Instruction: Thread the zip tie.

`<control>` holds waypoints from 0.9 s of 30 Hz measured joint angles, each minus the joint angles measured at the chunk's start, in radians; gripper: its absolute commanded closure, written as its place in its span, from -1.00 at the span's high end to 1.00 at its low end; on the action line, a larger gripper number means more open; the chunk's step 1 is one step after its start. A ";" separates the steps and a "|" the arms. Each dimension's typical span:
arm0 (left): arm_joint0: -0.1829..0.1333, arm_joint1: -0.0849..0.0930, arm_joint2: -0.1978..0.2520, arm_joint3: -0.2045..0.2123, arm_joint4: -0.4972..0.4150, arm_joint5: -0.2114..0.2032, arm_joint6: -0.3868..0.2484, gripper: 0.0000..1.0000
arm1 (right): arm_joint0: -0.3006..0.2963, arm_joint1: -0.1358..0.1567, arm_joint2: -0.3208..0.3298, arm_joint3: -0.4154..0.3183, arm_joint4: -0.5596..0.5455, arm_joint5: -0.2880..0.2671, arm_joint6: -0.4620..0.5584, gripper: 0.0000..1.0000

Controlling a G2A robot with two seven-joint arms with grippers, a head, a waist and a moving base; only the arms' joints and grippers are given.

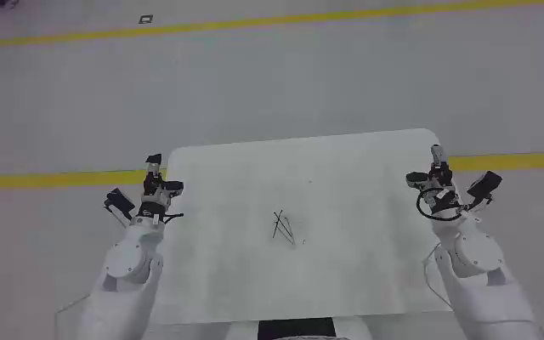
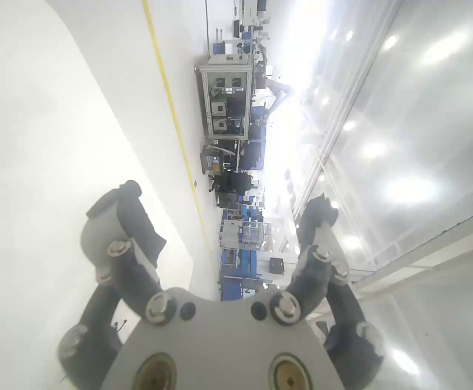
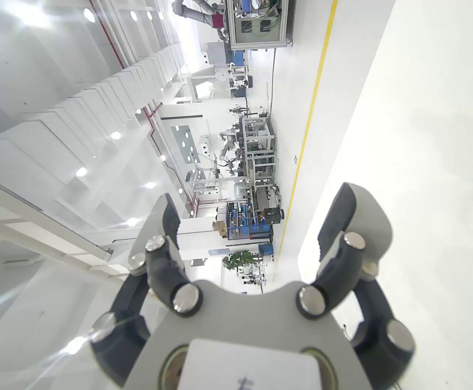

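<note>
Dark zip ties [image 1: 283, 227] crossed in the middle of the white surface [image 1: 357, 170], left gripper [image 2: 221, 207] and right gripper [image 3: 258, 207] at opposite side edges — fingers spread on both

Right tool [image 3: 257, 207] holding its fingers [image 3: 342, 218] wide apart at the desk [image 3: 425, 129] edge.
One finger is showing against the white desk, the other is standing out against the hall beyond. A yellow line [image 3: 310, 107] is running along the floor [image 3: 332, 110] near the desk's edge. Past it, metal racks [image 3: 258, 147] of equipment are standing in a row, a glazed cabinet [image 3: 258, 22] is sitting farther off, and a green plant [image 3: 240, 260] is showing between the fingers.
</note>
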State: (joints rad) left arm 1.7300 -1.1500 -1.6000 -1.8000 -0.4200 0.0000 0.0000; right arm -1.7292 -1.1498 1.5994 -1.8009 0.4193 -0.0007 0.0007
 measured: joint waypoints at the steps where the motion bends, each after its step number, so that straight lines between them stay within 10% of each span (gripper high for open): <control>1: 0.000 0.000 0.000 0.000 0.000 0.000 0.000 1.00 | 0.006 0.001 -0.003 -0.007 -0.007 -0.006 0.007 1.00; 13: 0.000 0.000 0.000 0.000 0.000 0.000 0.000 1.00 | 0.087 0.015 -0.122 -0.032 -0.398 -0.075 0.315 1.00; 27: 0.000 0.000 0.000 0.000 0.000 0.000 0.000 1.00 | 0.083 0.015 -0.126 -0.033 -0.402 -0.087 0.324 1.00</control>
State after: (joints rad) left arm 1.7300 -1.1500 -1.6000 -1.8000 -0.4200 0.0000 0.0000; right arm -1.6459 -1.1347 1.4735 -1.8339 0.0174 -0.0880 0.3251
